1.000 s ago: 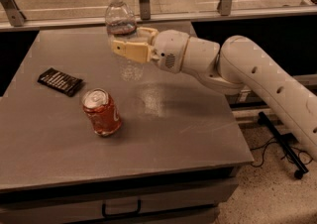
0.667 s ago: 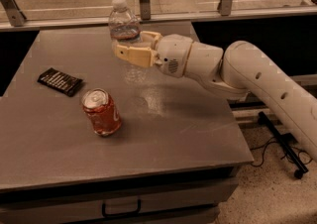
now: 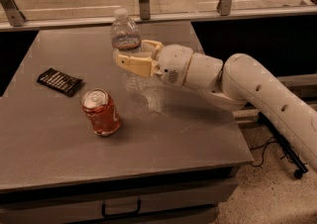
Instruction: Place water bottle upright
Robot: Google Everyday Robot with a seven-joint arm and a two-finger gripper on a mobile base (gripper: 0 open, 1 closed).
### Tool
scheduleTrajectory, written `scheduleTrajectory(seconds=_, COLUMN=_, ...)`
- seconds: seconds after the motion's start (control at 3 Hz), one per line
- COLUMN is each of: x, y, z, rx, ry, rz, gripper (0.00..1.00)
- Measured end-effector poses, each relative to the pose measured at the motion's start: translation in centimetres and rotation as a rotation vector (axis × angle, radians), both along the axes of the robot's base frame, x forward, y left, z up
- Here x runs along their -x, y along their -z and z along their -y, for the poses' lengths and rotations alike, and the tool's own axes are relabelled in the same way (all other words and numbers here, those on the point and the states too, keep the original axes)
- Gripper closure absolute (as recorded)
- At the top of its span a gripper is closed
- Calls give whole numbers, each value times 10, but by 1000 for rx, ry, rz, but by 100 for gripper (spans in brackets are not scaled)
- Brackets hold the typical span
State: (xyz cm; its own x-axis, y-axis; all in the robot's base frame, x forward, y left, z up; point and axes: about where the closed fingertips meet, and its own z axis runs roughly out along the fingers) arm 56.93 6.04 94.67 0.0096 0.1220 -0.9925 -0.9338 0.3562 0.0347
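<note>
Gripper (image 3: 131, 55), upper centre of frame: fingers clamped on the mid-body of the water bottle (image 3: 125, 32). Bottle upright, cap uppermost, above the table (image 3: 59, 158); base contact not determinable. Red soda can (image 3: 101, 112) stands lower left of the bottle; dark packet (image 3: 60, 81) lies further left.

The gripper (image 3: 130, 55), over the far middle of the table (image 3: 198, 136), clasps the bottle (image 3: 125, 29), its near finger hiding the bottle's waist; whether the base touches the table is unclear. The arm (image 3: 277, 104) runs off the right edge.
</note>
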Motion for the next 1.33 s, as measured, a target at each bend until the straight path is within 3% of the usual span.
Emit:
scheduleTrajectory(seconds=0.33, x=1, y=7, z=3, rx=8, ry=25, rz=3, gripper=81)
scheduleTrajectory(seconds=1.33, x=5, y=28, z=12, rx=13, ry=69, rz=-29, gripper=11)
